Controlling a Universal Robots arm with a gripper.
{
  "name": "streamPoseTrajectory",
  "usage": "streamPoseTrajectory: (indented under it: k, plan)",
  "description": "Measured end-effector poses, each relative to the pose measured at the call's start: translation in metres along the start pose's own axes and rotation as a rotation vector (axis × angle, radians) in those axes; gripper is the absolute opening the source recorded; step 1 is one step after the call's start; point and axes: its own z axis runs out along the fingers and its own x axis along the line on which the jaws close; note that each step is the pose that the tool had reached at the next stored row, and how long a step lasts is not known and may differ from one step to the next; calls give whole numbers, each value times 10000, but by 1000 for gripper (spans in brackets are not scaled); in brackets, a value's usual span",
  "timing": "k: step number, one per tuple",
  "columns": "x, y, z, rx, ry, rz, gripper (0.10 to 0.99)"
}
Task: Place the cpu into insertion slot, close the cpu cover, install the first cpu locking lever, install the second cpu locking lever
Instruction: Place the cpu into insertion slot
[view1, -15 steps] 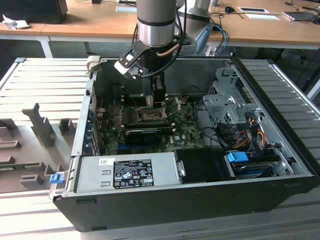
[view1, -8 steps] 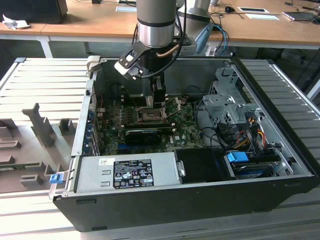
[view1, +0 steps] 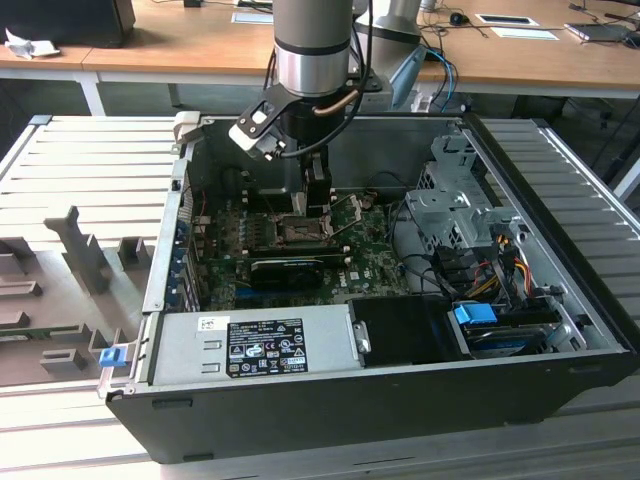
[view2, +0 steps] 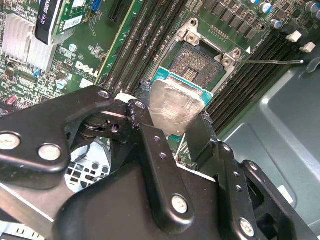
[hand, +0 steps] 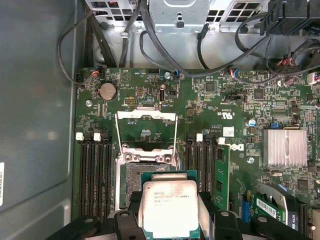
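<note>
My gripper (view1: 312, 203) hangs inside the open computer case, just above the green motherboard (view1: 365, 255). It is shut on the cpu (view2: 175, 106), a pale silver square chip clamped by its edges between the black fingers (view2: 146, 131). In the first wrist view the cpu (hand: 169, 209) hovers over the near part of the insertion slot (hand: 131, 182), apart from it. That dark insertion slot (view2: 196, 64) lies bare with its silver rim. The cpu cover (hand: 146, 116) stands flipped open on the slot's far side. A thin locking lever (view2: 272, 62) sticks out sideways, unlatched.
Black memory slots (hand: 95, 175) flank the socket on both sides. A graphics card (view1: 288, 268) lies in front of it, then the power supply (view1: 255, 345). A drive cage (view1: 455, 205) and cable bundle (view1: 495, 270) fill the exterior view's right. Case walls enclose everything.
</note>
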Motion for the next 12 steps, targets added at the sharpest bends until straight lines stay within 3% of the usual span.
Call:
streamPoseTrajectory:
  k: [12]
  plan:
    - [-1, -1, 19, 0, 1, 0, 525]
